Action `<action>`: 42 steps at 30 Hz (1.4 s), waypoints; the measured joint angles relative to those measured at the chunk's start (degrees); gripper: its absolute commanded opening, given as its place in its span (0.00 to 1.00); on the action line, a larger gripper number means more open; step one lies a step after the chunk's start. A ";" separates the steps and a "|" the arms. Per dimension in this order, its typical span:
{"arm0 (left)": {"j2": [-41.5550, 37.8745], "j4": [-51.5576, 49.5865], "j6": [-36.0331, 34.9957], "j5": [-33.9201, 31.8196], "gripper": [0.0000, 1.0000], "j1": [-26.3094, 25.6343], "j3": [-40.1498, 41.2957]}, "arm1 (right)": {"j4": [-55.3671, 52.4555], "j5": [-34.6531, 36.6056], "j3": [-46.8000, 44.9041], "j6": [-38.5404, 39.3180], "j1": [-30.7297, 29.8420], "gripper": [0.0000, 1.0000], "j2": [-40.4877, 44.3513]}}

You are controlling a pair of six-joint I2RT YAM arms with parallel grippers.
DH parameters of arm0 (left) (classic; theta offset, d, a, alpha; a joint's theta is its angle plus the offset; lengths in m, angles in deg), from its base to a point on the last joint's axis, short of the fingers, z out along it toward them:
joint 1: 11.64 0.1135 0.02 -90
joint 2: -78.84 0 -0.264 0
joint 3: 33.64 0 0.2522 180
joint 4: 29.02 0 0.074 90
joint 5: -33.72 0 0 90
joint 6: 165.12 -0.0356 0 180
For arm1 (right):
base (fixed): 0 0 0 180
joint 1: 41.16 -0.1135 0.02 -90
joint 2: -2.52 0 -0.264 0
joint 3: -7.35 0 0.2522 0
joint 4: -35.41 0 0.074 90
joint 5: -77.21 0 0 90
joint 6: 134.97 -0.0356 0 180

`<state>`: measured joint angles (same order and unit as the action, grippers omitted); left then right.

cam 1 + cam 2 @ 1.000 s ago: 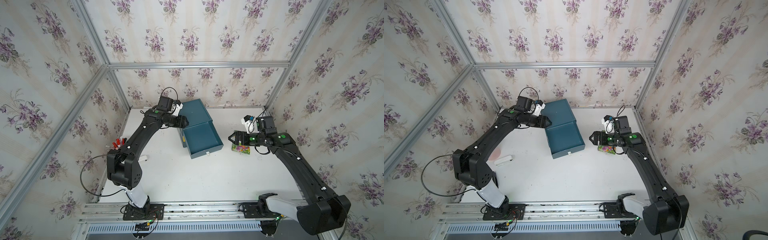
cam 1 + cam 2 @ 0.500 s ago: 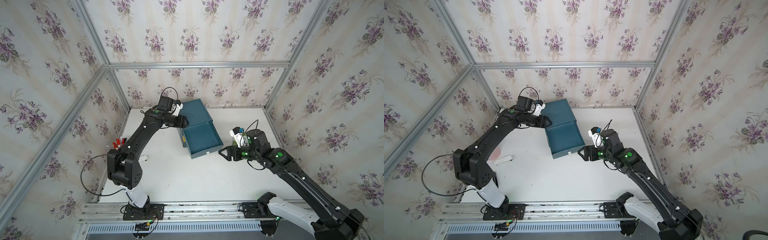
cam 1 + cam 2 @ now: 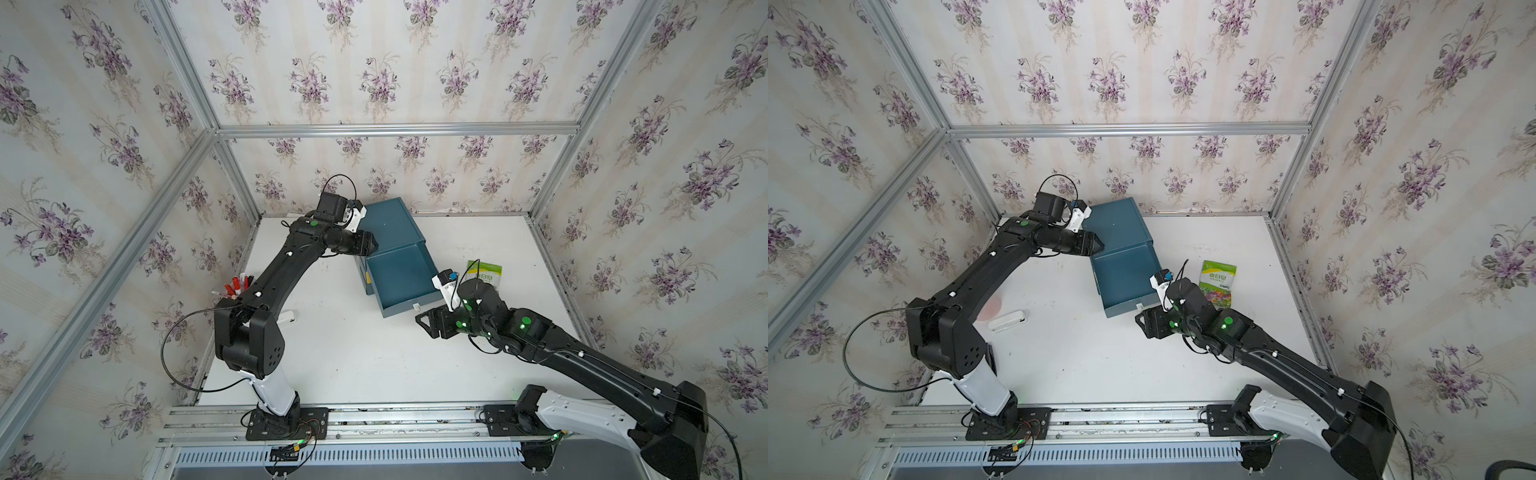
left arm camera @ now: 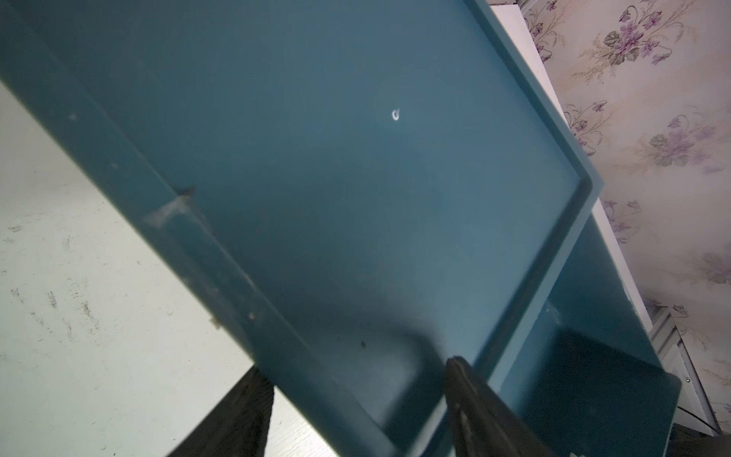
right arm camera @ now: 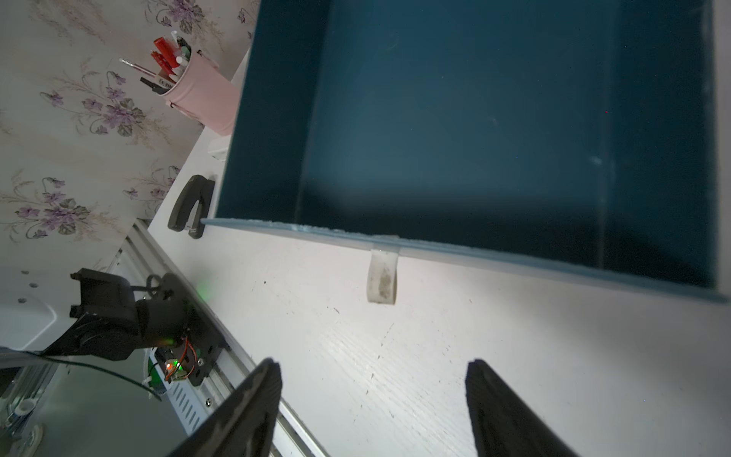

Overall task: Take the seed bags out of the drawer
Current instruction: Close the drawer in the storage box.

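In both top views a seed bag (image 3: pixel 484 272) (image 3: pixel 1217 279) lies on the table (image 3: pixel 1079 357) just right of the open drawer (image 3: pixel 1126 274); left wrist view: left jaws astride the cabinet (image 4: pixel 356 166) edge, clamped or not I cannot tell; right wrist view: right jaws wide, holding nothing.
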<state>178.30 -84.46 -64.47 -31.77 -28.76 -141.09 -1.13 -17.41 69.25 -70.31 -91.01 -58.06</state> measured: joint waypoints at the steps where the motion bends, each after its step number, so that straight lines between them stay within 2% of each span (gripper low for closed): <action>1: 0.00 0.00 -0.15 0.00 0.71 0.00 -0.02 | 0.94 1.09 0.00 0.00 -0.68 0.76 -0.70; 14: 0.46 -0.94 -1.42 0.09 0.71 -0.02 -0.81 | 9.27 6.78 0.31 0.59 -3.17 0.71 -6.91; 35: 1.64 -2.82 -4.48 0.46 0.71 0.00 -2.78 | 15.47 10.45 9.49 8.37 -2.95 0.67 -18.60; 42: 1.88 -2.89 -5.14 0.55 0.71 0.02 -3.08 | 19.61 11.10 10.58 10.32 -0.79 0.66 -22.40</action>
<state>180.18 -87.34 -69.60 -31.22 -28.74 -144.17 18.47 -6.31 79.83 -59.99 -91.80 -80.46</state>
